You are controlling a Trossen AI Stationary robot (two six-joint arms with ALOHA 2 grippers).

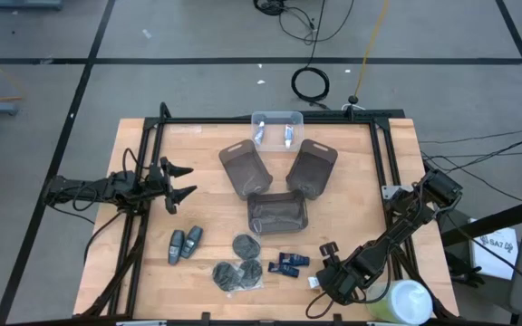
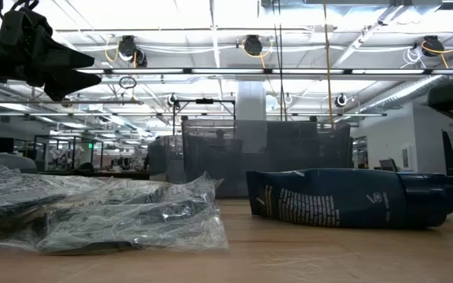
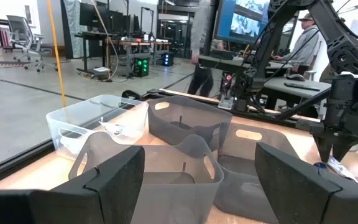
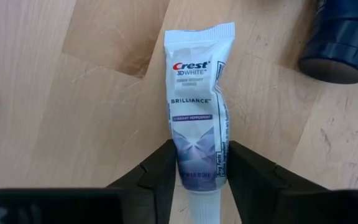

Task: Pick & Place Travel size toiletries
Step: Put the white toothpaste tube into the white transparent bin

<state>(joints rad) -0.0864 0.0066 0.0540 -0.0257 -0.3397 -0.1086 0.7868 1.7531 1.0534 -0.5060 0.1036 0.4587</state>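
On the wooden table (image 1: pixel 143 272) we see a white Crest tube (image 4: pixel 194 106) lying flat, between the right gripper's open fingers. The clear tray (image 1: pixel 277 129) holds two tubes; the left gripper (image 1: pixel 181 181) gapes.

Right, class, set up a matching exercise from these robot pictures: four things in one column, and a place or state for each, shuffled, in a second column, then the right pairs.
Things
1. toothpaste tube
2. clear tray
3. left pincer
4. two grey-blue sticks

Places or states
A. at the table's far edge, beyond the three grey trays
B. lying side by side on the left part of the table
C. between the right pincer's fingers, flat on the wood
D. open, holding nothing

Pairs: 1-C, 2-A, 3-D, 4-B
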